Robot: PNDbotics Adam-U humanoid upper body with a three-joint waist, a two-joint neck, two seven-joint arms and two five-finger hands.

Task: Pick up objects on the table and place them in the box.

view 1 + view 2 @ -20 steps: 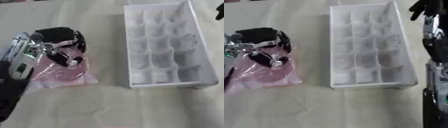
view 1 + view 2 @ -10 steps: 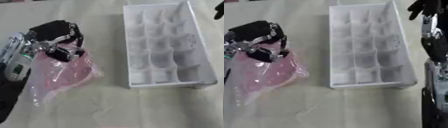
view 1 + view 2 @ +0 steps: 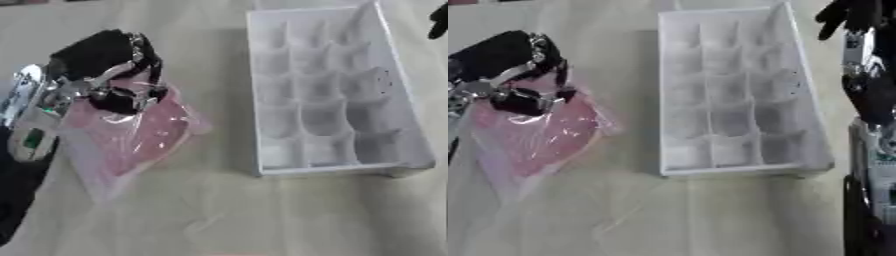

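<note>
The tabletop [image 3: 262, 215] under me is a pale cream surface, faintly creased, and it fills nearly all I can see. On it, to my right of centre, lies the box [image 3: 328, 90], a long white tray split by thin walls into rows of small square compartments, its length running away from me; every compartment I can see into looks white and holds nothing I can make out. My right arm [image 3: 872, 150] rises along the right edge, black with silver parts, and at its top my right hand [image 3: 849, 15] hangs just past the far right corner of the box, its dark fingers drooping loosely and open, holding nothing. On the left, well apart from the box, is the pink bag [image 3: 131, 135], a clear plastic packet with something pink inside, crumpled and catching the light, its lower end trailing toward me. My left hand [image 3: 109, 70] is at the bag's upper end, black fingers curled down over it and pinching the plastic, so I am grasping it there. I cannot tell whether its lower end touches the tabletop.
</note>
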